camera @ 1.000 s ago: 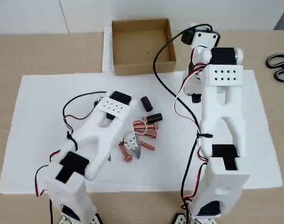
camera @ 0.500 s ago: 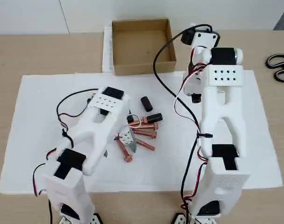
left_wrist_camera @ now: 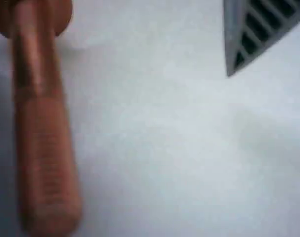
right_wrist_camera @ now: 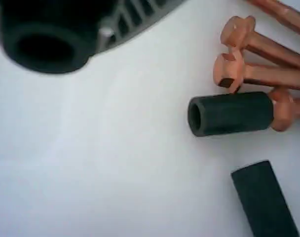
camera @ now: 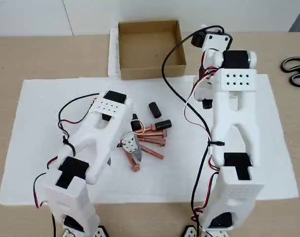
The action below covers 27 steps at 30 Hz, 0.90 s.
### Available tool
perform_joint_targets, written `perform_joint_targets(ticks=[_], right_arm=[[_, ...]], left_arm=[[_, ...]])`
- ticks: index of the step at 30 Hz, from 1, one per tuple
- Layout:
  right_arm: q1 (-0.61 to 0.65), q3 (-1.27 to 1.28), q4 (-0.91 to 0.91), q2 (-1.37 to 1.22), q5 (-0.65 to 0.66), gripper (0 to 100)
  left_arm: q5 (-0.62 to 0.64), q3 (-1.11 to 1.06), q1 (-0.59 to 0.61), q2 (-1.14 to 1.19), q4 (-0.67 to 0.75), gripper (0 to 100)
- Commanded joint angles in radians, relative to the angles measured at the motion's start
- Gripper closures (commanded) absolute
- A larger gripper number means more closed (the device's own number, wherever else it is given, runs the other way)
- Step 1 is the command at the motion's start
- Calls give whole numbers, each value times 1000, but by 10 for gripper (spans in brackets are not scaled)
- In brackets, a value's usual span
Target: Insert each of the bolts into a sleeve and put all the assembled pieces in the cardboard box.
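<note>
Several copper bolts (camera: 149,140) lie in a loose pile mid-sheet. My left gripper (camera: 132,147) hangs open just over the pile's left side. The left wrist view has one bolt (left_wrist_camera: 41,128) lying close beside a grey fingertip (left_wrist_camera: 248,39). A loose black sleeve (camera: 155,109) lies behind the pile, and another sleeve (camera: 163,125) has a bolt head at its end. My right gripper (camera: 207,103) stands to the right of them, shut on a third black sleeve (right_wrist_camera: 44,47). That wrist view looks across at the sleeve with the bolt head (right_wrist_camera: 231,113) and the loose sleeve (right_wrist_camera: 266,202). The cardboard box (camera: 124,49) stands at the back.
A white sheet (camera: 41,123) covers the work area on the wooden table. Scissors (camera: 295,70) lie at the far right edge. The right arm's black cable (camera: 166,74) runs past the box's front right corner.
My left arm has swung to the left and its gripper has slid left and back over the bolts. The right arm has stayed still with its sleeve.
</note>
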<state>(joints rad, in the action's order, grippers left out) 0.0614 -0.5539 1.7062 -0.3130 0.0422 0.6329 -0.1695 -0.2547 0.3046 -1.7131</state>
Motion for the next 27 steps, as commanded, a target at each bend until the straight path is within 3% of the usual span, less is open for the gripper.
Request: perform_joint_targets(ticks=[1,7,18,27], right_arm=[[-2,-6,-2,65,-2,995],[-2,-6,-1,67,-2,995],[-2,-6,1,70,-2,995],[-2,-6,1,71,0,995]], left_arm=[[-6,35,2,-5,3,693],[-8,67,2,-5,5,842],[-8,68,0,-3,5,859],[-8,97,-17,150,26,955]])
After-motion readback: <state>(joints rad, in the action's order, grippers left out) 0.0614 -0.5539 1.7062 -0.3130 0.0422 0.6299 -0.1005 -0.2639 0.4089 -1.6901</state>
